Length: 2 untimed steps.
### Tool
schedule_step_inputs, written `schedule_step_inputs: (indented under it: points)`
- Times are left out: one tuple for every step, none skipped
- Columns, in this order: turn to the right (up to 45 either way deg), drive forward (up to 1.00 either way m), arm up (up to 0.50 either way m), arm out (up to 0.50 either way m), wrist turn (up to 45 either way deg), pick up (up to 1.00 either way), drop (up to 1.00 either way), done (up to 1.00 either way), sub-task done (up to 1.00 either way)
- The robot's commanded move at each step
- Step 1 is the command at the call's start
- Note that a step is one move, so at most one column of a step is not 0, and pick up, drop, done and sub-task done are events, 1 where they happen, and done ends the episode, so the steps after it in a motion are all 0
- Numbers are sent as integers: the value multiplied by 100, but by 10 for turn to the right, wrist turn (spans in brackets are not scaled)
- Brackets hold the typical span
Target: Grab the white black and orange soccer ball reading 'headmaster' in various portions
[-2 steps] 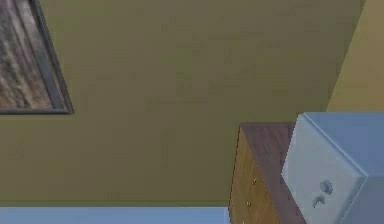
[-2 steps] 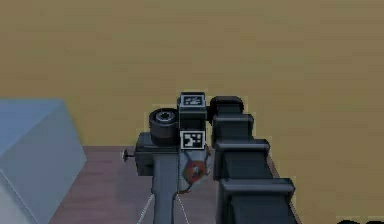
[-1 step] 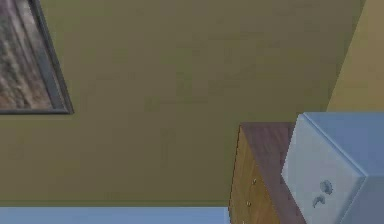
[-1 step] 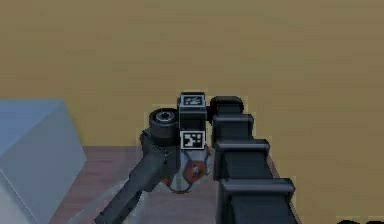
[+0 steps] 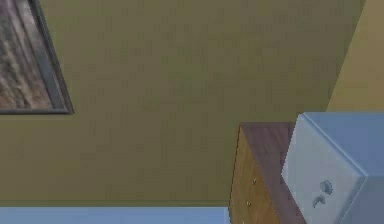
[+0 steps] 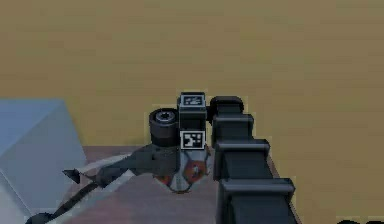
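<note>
In the arm side view the dark arm (image 6: 245, 170) rises from the bottom edge, with two white marked squares (image 6: 192, 120) at its end. The gripper (image 6: 52, 196) reaches down and left over a dark brown wooden top (image 6: 120, 160). Its thin fingers (image 6: 100, 170) end close to a pale blue box (image 6: 35, 140). A small orange and white blob (image 6: 184, 178) shows under the gripper's body, too small to name. I cannot tell whether the gripper holds anything.
The forward view faces an olive wall (image 5: 180, 90) with a framed picture (image 5: 30, 60) at the left. A wooden dresser (image 5: 255, 180) stands at the bottom right with the pale blue box (image 5: 330, 165) on it. A strip of blue floor (image 5: 110, 215) runs below.
</note>
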Motion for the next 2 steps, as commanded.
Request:
schedule_step_inputs:
  points:
    - [0,0,0,0,450,0,0,0,0]
    - [0,0,0,0,390,0,0,0,0]
